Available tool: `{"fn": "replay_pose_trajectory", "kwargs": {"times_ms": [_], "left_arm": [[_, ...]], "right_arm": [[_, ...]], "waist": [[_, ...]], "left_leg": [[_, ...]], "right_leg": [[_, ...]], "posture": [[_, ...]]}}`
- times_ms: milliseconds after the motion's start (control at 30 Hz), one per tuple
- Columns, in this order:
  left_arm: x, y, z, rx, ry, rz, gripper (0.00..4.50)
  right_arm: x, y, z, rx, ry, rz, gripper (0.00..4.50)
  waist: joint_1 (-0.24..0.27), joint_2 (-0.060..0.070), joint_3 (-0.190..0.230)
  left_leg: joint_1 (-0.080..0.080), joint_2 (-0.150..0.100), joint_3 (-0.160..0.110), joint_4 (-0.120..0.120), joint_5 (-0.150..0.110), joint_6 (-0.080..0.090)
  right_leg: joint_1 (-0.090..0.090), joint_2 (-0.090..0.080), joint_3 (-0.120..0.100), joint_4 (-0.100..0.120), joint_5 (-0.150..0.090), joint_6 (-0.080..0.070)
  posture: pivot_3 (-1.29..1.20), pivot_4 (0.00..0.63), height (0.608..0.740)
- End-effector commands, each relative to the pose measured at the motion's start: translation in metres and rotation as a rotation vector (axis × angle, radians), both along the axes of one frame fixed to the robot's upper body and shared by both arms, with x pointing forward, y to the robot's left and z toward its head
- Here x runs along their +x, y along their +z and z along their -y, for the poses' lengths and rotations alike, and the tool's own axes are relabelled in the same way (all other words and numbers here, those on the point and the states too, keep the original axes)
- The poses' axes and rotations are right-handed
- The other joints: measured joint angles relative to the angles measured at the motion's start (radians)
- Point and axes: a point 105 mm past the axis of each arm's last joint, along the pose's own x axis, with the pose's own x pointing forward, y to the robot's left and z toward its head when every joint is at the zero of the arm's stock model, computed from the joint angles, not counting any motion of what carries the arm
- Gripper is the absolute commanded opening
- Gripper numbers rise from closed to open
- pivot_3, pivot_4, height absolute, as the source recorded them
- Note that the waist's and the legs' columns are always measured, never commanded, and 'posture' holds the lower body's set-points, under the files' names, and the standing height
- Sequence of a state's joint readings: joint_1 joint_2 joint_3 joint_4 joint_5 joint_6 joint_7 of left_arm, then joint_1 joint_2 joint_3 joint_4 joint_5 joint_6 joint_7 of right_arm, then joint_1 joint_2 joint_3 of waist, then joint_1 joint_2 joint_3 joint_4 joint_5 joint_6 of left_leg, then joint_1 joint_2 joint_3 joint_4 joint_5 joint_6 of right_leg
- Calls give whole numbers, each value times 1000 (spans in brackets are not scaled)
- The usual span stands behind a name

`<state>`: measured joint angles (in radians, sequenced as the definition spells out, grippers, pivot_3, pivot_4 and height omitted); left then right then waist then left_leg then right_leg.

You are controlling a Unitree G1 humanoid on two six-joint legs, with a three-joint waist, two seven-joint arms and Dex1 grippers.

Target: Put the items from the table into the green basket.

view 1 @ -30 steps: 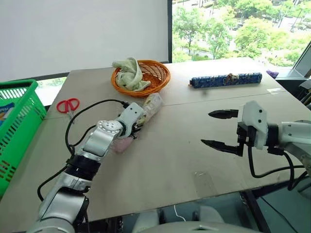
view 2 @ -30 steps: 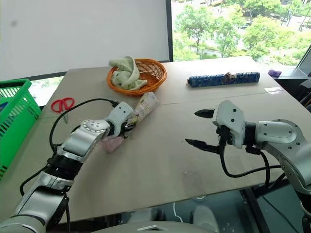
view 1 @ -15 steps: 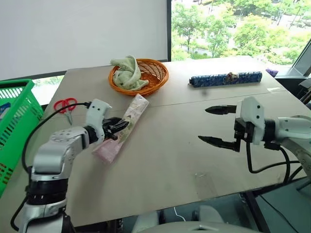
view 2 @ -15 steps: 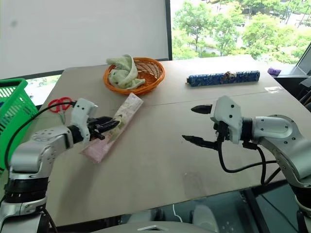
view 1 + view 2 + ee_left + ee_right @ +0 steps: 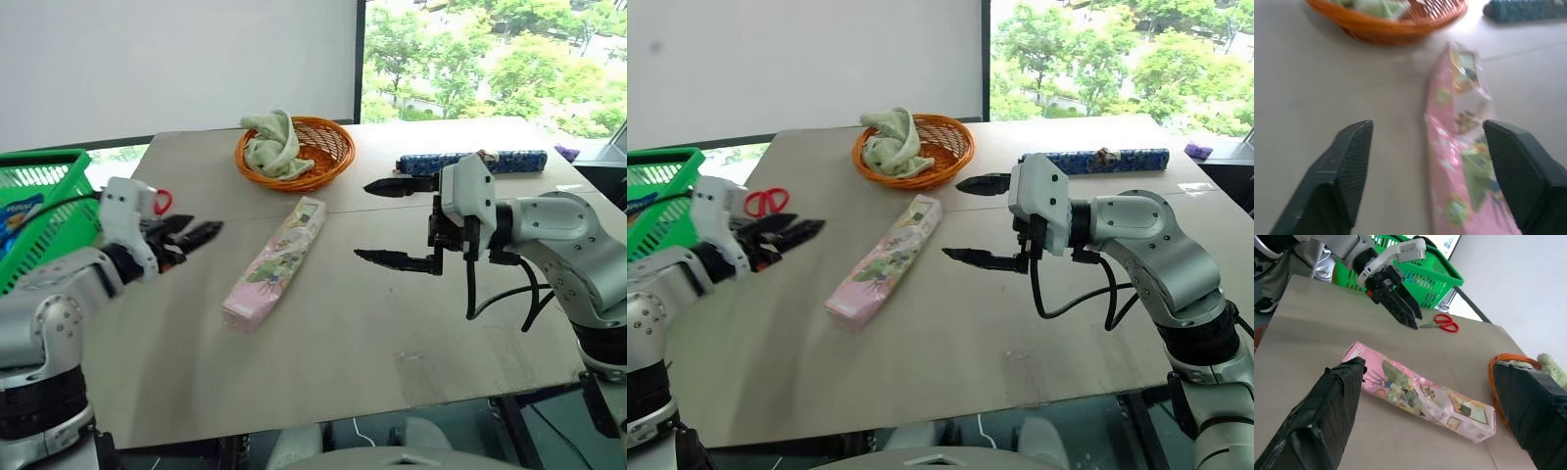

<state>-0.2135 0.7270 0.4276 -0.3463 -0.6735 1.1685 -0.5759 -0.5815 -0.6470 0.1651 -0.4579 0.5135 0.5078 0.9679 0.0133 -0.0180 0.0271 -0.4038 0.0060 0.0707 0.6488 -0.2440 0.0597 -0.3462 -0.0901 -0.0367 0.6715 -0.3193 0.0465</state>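
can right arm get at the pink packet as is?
Probably yes. The right end effector hangs open beside the pink packet, which lies flat on the table, nothing between them. The left end effector is open, clear of it.

The long pink packet (image 5: 273,264) lies flat near the middle of the frame on my table (image 5: 372,323), printed with small pictures, shiny, running diagonally from lower left up toward the upper right. Nothing grips it. The red-handled scissors (image 5: 767,202) lie flat on the board at the left of the frame, partly hidden behind my left arm. The green basket (image 5: 44,211) stands at the far left edge of the frame, lattice-sided with a thick rim; something blue and white shows inside it.
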Motion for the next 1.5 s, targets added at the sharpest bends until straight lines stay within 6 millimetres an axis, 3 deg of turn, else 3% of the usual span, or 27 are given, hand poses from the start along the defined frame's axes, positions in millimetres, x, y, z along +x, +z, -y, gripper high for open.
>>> {"fn": "replay_pose_trajectory", "kwargs": {"times_ms": [33, 133, 233, 400, 533, 633, 700, 833, 900, 1067, 1367, 1400, 1500], "left_arm": [[6, -4, 19, 0, -50, -16, 4468], [14, -22, 27, -11, -67, -99, 4468], [30, -51, 15, 76, -16, -166, 4468], [36, -89, 3, 185, -65, -247, 4468], [35, -97, 13, 104, -156, -286, 4468], [25, -93, 27, -54, -228, -333, 3210], [20, -94, 29, -98, -240, -354, 2520], [13, -93, 31, -137, -248, -359, 696], [12, -84, 35, -154, -259, -319, 44], [9, -45, 41, -229, -274, -183, 44], [13, 6, 11, -107, -59, 82, 44], [17, 15, 2, -106, -6, 122, 44], [32, 75, -76, -62, 387, 387, 44]], "right_arm": [[-5, 2, 3, -5, 11, 34, 4500], [-7, 0, 7, -14, -2, 30, 4500], [-8, 0, 11, -21, -25, 31, 4500], [-11, 1, 15, -24, -54, 28, 4500], [-13, 3, 18, -28, -77, 27, 4500], [-14, 3, 18, -30, -89, 28, 4500], [-15, 4, 18, -30, -91, 28, 4500], [-15, 5, 18, -30, -92, 27, 4500], [-15, 5, 17, -30, -91, 26, 4500], [-14, 7, 16, -25, -85, 27, 4500], [-11, 8, 12, -13, -71, 25, 4500], [-9, 8, 10, -15, -70, 24, 4500], [7, 9, -11, -25, -58, 47, 4500]], "waist": [[3, 0, 0], [-1, 0, 0], [-9, 1, 1], [-32, 1, 0], [-44, 3, -1], [-54, 3, -1], [-59, 3, -1], [-59, 3, -1], [-59, 3, -1], [-58, 3, -1], [-55, 1, 1], [-54, 1, 1], [-54, -2, 3]], "left_leg": [[0, 0, 0, 0, 0, 0], [0, 0, 0, 0, 0, 0], [1, 0, 0, 0, 0, 0], [0, 0, 0, 0, 0, 0], [1, 0, 1, 0, 0, 0], [1, 0, 1, 0, 0, 0], [1, 0, 1, 0, 0, 0], [1, 0, 1, 0, 0, 0], [1, 0, 1, -1, 0, 0], [0, 0, 1, -1, -1, 1], [-1, 0, 1, 0, -1, 1], [-1, 0, 1, 0, -1, 1], [0, 0, 1, 1, 0, 1]], "right_leg": [[0, 0, 0, 0, 0, 0], [0, 0, 0, 0, 0, 0], [0, 0, 0, 0, 0, 0], [0, 0, 0, 0, 0, 0], [0, -1, 1, 0, 0, 0], [0, -2, 1, 0, 0, 0], [0, -2, 1, 0, 0, 0], [0, -2, 1, 0, 0, 0], [0, -2, 1, -1, 0, 0], [0, -2, 1, -1, 0, 0], [-1, -2, 0, -1, 0, 0], [-1, -2, 0, -1, 0, 0], [-1, -1, 0, 1, 0, 0]], "posture": [[37, 0, 740], [0, 0, 740], [-36, 0, 740], [-61, 0, 740], [-89, 0, 740], [-97, 0, 740], [-96, 0, 740], [-90, 0, 740], [-86, 0, 740], [-84, 0, 740], [-22, 0, 740], [-12, 0, 740], [40, 0, 740]]}}
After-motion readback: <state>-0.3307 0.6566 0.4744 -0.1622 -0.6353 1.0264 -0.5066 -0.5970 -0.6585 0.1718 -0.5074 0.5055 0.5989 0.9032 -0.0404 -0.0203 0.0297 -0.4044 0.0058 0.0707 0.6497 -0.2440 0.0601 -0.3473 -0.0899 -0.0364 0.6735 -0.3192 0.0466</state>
